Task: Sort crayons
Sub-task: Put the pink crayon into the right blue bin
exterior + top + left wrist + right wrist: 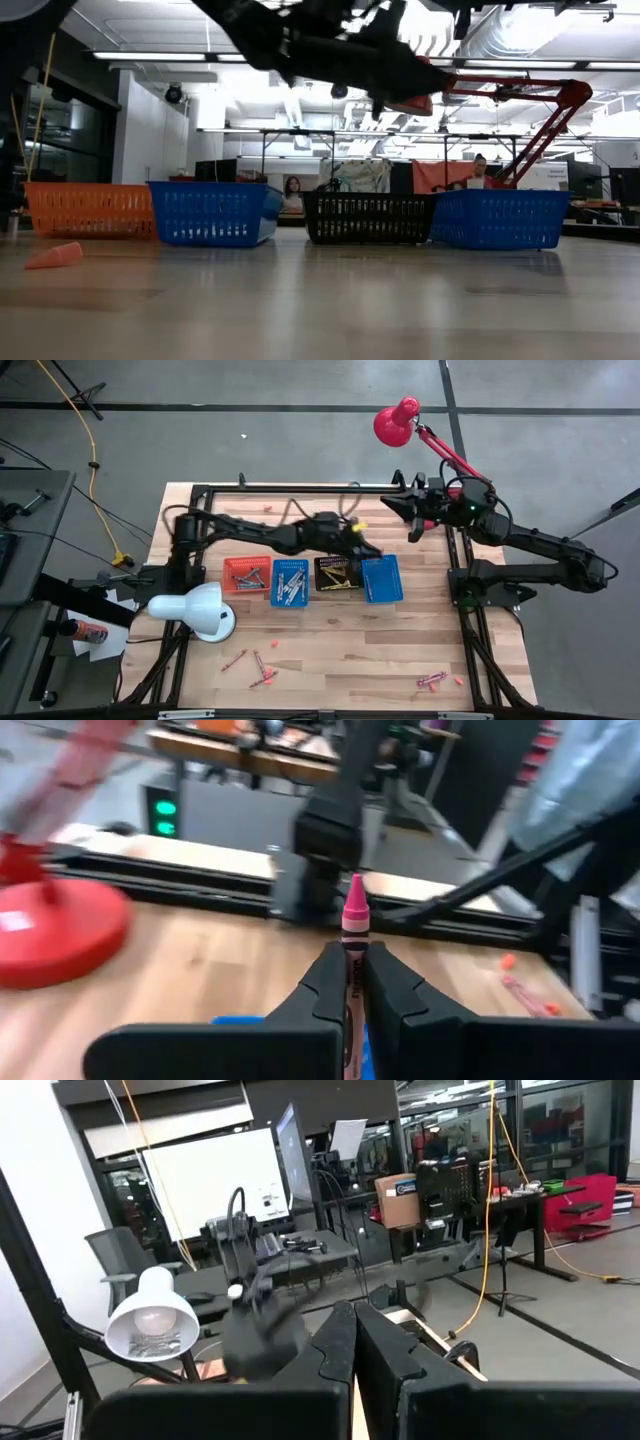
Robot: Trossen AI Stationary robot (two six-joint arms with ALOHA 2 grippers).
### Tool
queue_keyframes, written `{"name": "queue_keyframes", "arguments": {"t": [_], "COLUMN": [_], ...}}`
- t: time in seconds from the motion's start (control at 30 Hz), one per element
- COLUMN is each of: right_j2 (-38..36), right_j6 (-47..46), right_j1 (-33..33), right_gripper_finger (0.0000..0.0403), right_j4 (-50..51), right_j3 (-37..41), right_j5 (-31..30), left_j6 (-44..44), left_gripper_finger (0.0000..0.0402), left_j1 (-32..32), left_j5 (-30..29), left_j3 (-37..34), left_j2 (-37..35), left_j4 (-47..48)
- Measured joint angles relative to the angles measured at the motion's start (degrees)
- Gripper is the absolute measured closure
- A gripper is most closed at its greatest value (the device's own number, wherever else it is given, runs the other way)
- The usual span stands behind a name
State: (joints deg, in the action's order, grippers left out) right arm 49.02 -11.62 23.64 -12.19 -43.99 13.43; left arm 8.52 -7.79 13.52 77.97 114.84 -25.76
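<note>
Item: 1 thin pink wax crayon [353, 935], clamped upright between the dark left gripper [349, 982] fingers, carried above the right-hand blue mesh basket [381, 579]. Right gripper [352, 1342]: fingers together, empty, parked at the far table edge. Handling note: release would best come only once low and centred over the matching basket, so the crayon could not bounce out
</note>
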Motion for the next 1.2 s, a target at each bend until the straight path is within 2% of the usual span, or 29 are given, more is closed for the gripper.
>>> {"name": "queue_keyframes", "arguments": {"t": [0.07,0.23,0.53,0.7,0.8,0.93,1.07,1.2], "right_j2": [0.17,0.50,0.39,0.41,0.41,0.39,0.39,0.39], "right_j6": [0.09,0.11,0.60,3.07,4.57,6.10,5.62,1.00], "right_j1": [0.00,0.00,0.00,0.00,0.00,0.00,-0.01,-0.07], "right_gripper_finger": [0.0403,0.0403,0.0403,0.0403,0.0403,0.0403,0.0403,0.0403], "right_j4": [0.10,0.61,0.92,1.33,1.39,1.68,2.06,3.11], "right_j3": [0.00,0.00,0.00,0.00,0.00,0.00,0.00,0.00], "right_j5": [0.00,-0.02,-0.04,-0.04,-0.02,0.44,2.18,4.65], "left_j6": [0.92,1.79,1.93,6.97,8.81,8.62,2.88,-1.43], "left_gripper_finger": [0.0401,0.0390,0.0338,0.0288,0.0258,0.0232,0.0227,0.0232], "left_j1": [0.64,2.15,2.35,2.17,1.07,-2.09,-4.84,-6.61], "left_j5": [1.56,1.24,-1.40,-2.06,-2.00,-2.18,-2.30,-2.47], "left_j3": [3.44,8.35,8.83,8.83,8.79,8.84,8.83,8.78], "left_j2": [3.54,9.70,10.34,9.79,6.68,-1.49,-10.36,-18.48], "left_j4": [0.07,0.93,3.91,4.49,9.05,22.15,33.72,37.78]}}
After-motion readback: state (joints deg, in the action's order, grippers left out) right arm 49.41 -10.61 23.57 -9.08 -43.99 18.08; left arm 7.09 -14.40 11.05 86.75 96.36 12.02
